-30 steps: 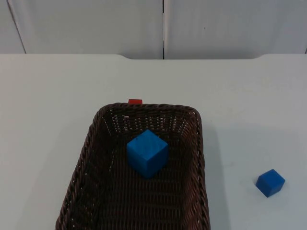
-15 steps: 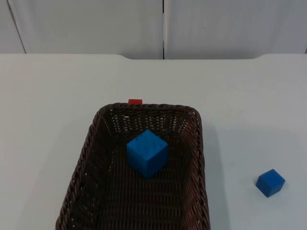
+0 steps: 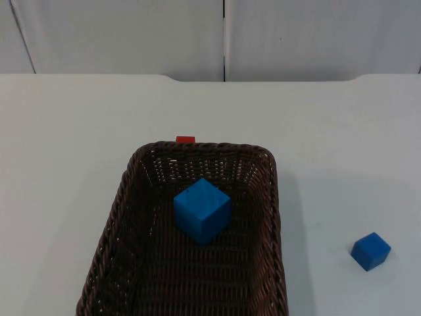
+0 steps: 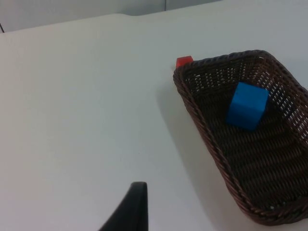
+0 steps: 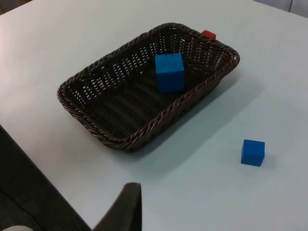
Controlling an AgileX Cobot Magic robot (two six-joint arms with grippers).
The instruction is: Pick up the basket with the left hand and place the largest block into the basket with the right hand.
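Nothing moved, red block (image 3: 185,139) behind basket (image 3: 125,210)

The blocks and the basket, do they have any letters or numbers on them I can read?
None. The large blue block, the small blue block, the red block and the brown basket are all plain, with no words, numbers or signs.
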